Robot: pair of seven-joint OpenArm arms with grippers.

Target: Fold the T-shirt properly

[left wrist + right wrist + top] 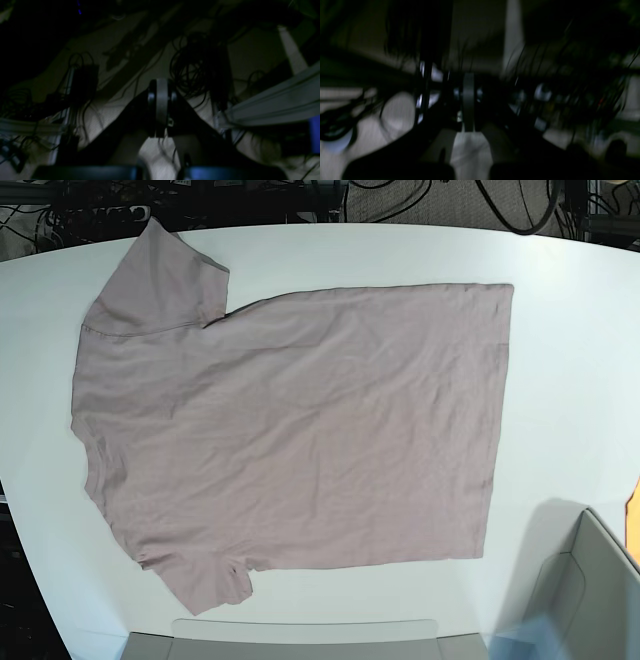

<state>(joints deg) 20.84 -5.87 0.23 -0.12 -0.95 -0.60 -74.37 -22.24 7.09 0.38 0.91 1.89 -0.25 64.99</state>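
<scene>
The mauve-pink T-shirt (300, 420) lies spread flat on the white table (570, 330), its collar end at the left and its hem at the right. One sleeve points to the back left, the other to the front left. Neither gripper shows in the base view. In the dark left wrist view, my left gripper (161, 105) is shut with nothing in it, in front of tangled cables. The right wrist view is dark and blurred; my right gripper (468, 102) is shut and empty there too. The T-shirt is out of both wrist views.
A grey box (590, 590) stands at the table's front right corner. A flat grey edge (300, 635) runs along the front. Cables (500, 205) lie beyond the far edge. Cable coils (197, 67) and a pale rail (272, 102) fill the left wrist view.
</scene>
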